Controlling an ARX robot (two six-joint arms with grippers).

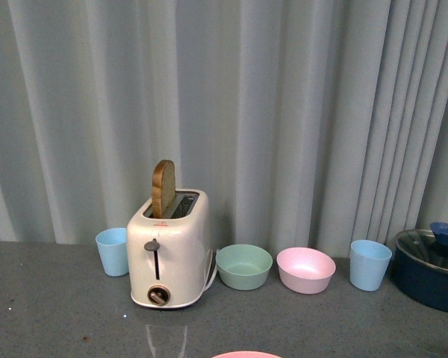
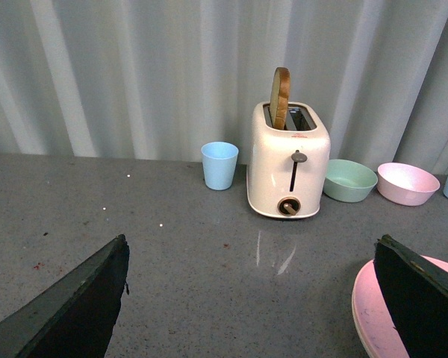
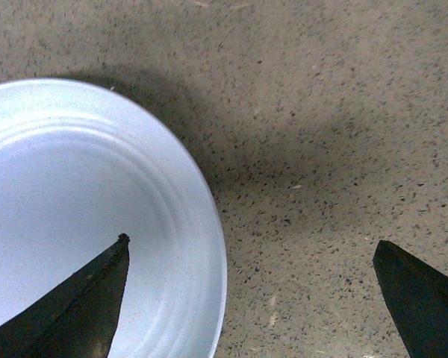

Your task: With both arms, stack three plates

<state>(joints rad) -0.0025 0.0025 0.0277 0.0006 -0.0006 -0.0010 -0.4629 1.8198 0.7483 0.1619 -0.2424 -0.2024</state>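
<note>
**While the plates lie apart, both tools hang open**

Though the job is a stack of three, no plate sits on another yet. The right tool (image 3: 251, 240) is spread wide over the blue plate (image 3: 75, 201). One finger is above the plate's inside and the other above bare bench (image 3: 336, 112), so the rim lies between them. I cannot tell how high it hangs. The left tool (image 2: 251, 240) is likewise released and grasps nothing. The pink plate (image 2: 369, 317) lies on the bench beside one of its fingers, well in front of the toaster (image 2: 287, 160). The cream plate is not in sight.

I judge this to be the reach for a first pick. Next the right tool needs to sink onto that rim, clench and lift level, while the left lines up on the pink rim.
</note>
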